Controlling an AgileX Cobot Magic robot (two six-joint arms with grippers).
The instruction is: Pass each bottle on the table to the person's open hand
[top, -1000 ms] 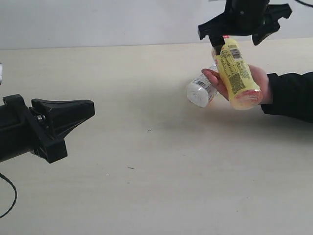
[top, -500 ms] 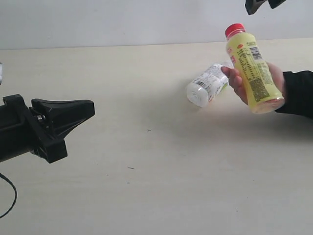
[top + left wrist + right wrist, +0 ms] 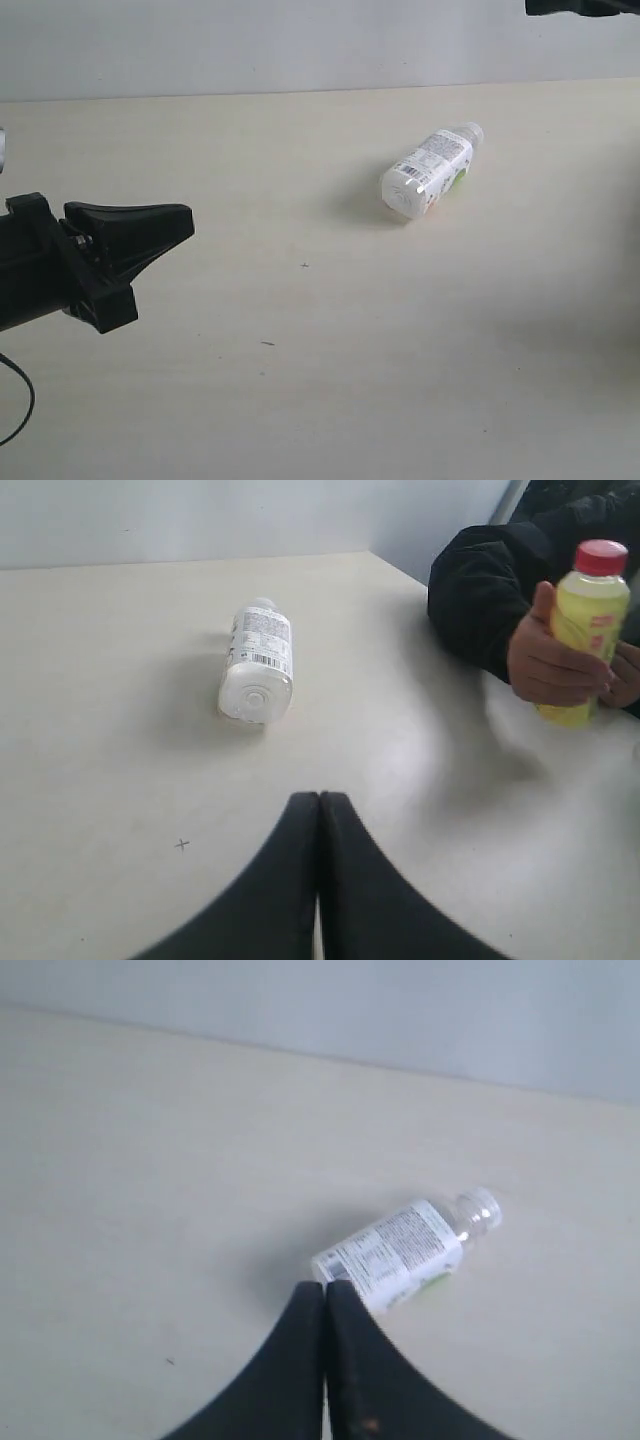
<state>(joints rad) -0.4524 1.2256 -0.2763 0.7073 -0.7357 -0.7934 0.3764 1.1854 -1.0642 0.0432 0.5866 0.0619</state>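
Observation:
One bottle (image 3: 425, 172) lies on its side on the pale beige table (image 3: 300, 380). It is whitish, with a white printed label and a green patch. The left wrist view shows its base end (image 3: 258, 660); the right wrist view shows it just beyond the fingertips (image 3: 400, 1250). A person's hand (image 3: 555, 665) holds the yellow red-capped bottle (image 3: 590, 620) upright at the table's edge. My left gripper (image 3: 185, 222) (image 3: 320, 798) is shut and empty, far from the lying bottle. My right gripper (image 3: 326, 1288) is shut and empty, high above the table.
A dark sleeve (image 3: 480, 590) rests over the table's edge beside the hand. Only a dark sliver of the right arm (image 3: 580, 6) shows at the exterior view's top edge. A pale wall (image 3: 300, 40) runs behind the table.
The person's hand has drawn back to the right with the yellow bottle, out of the exterior view. My right gripper has risen out of that view's top. The left arm has not moved.

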